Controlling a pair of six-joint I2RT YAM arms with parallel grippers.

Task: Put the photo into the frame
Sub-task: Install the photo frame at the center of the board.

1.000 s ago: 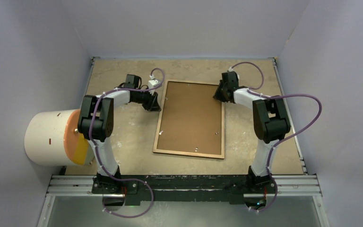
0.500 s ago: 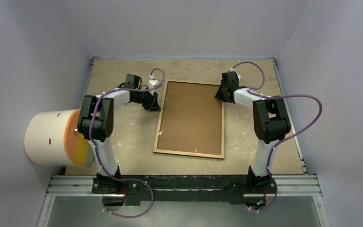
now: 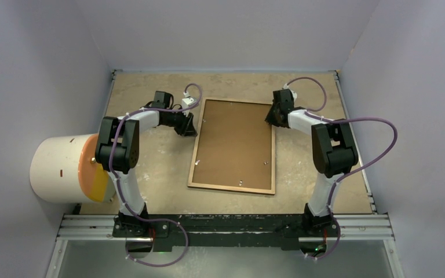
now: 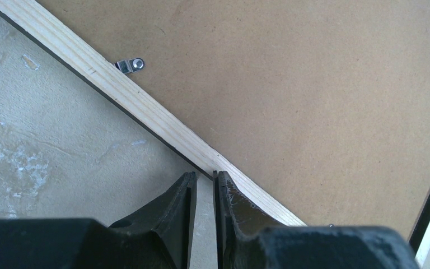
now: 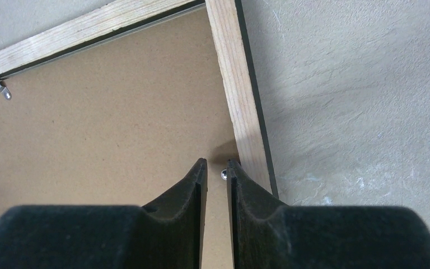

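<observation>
Viewing overhead, noted frame point(image 3: 232, 189) back-up on table point(image 3: 150, 168), brown backing board point(image 3: 234, 145) inside. Found left gripper point(image 4: 203, 178) at its left rail, right gripper point(image 5: 216, 163) at right rail, both clenched, grasping nothing.

Our right pincer point(image 3: 269, 119) has crept slightly rightward over the far corner of the frame point(image 3: 232, 187), its elbow point(image 3: 331, 147) swinging outward

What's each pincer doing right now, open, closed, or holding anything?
Left pincer: closed to a slit at the frame rail, holding nothing.
Right pincer: closed to a slit by a metal clip, holding nothing.
</observation>
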